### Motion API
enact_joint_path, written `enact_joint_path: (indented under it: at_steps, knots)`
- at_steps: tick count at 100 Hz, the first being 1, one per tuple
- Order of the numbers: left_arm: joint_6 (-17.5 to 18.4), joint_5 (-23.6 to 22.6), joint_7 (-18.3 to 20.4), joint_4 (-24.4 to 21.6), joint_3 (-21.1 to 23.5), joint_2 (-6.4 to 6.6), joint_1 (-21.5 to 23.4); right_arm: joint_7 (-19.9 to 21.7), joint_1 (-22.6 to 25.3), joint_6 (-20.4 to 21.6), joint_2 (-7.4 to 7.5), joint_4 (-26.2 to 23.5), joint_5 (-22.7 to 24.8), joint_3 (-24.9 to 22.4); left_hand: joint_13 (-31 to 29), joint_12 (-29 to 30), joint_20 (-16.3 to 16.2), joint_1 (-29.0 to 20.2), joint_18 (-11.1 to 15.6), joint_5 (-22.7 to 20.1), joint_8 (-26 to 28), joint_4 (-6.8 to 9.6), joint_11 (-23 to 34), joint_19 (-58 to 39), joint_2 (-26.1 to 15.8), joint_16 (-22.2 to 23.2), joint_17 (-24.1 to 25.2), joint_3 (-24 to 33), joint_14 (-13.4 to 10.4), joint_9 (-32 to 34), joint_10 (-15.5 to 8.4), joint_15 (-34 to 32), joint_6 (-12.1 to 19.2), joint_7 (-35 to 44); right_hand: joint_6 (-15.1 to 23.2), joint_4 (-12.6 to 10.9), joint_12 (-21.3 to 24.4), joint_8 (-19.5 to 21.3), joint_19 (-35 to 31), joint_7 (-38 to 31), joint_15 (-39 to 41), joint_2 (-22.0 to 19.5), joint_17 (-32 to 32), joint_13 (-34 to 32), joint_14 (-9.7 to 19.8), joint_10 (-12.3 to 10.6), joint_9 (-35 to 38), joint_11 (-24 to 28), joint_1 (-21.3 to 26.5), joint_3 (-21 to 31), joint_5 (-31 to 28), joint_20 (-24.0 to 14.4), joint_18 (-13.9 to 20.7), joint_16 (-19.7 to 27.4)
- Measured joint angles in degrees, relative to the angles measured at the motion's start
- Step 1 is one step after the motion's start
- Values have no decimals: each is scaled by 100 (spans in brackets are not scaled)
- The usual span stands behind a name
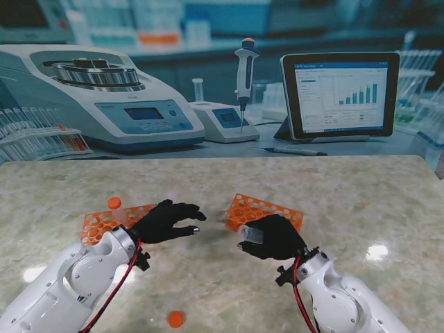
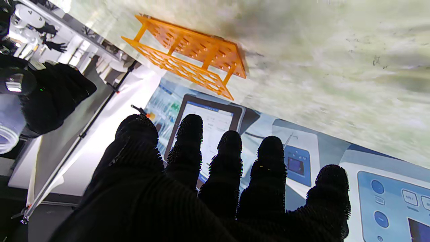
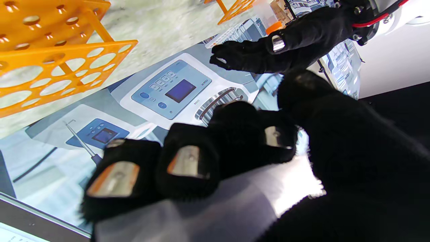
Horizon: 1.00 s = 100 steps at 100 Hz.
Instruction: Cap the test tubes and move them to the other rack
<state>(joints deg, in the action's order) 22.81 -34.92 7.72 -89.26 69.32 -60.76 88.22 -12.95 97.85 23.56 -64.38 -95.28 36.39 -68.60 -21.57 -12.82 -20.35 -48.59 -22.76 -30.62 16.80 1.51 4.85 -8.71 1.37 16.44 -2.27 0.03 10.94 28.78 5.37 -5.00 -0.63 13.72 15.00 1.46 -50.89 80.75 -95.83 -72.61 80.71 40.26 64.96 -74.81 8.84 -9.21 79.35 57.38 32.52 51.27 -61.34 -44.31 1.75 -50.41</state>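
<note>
Two orange racks lie on the marble table: a left rack holding one orange-capped tube, and a right rack with bare holes. My right hand is shut on a clear uncapped test tube, just in front of the right rack. My left hand hovers open, fingers spread, beside the left rack and pointing toward the right hand. A loose orange cap lies on the table near me, between the arms.
A printed lab backdrop stands behind the table, showing a centrifuge, a pipette and a tablet. The table's far edge runs just in front of it.
</note>
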Motion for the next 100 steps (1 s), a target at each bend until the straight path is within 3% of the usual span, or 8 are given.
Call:
enact_joint_path:
  at_steps: [18,46,85,100]
  knots:
    - [86,-110,126,-188,50,38,189,-4,4,-33,-9,0,2,-1,-254,-222,-573,-72,34,56,455,0,126,-906,61,359,-233,0,-28,0,0,-214,-146,180,-2,-1,0,0,0,-2,0,0,0,0,0,0,0,0,0,0,0,0,0,0]
    - [259,-185,301,-413,135,98,479,-80,81,-8,-22,-33,130,-143,-453,-654,-1409,-213,146,121,680,4,240,-2482,389,1043,-400,1,-153,0,-3,-576,-147,308,-4,-4,0,0,0,-3,1,0,0,1,0,0,0,0,0,0,0,0,0,0]
    - [496,-390,607,-640,264,183,813,-154,143,51,-19,-66,265,-250,-453,-715,-1566,-418,154,193,678,5,298,-2992,647,1256,-541,7,-172,-2,-7,-588,-225,320,-4,-11,0,0,0,-4,1,0,0,1,0,0,0,0,0,0,0,0,0,0]
    - [634,-539,623,-716,386,206,1030,-178,169,52,-18,-91,303,-285,-453,-715,-1566,-420,154,193,373,5,299,-3021,816,1268,-590,7,-174,-6,-8,-588,-225,105,-6,-11,0,0,0,-4,2,0,0,1,0,0,0,0,0,0,0,0,0,0]
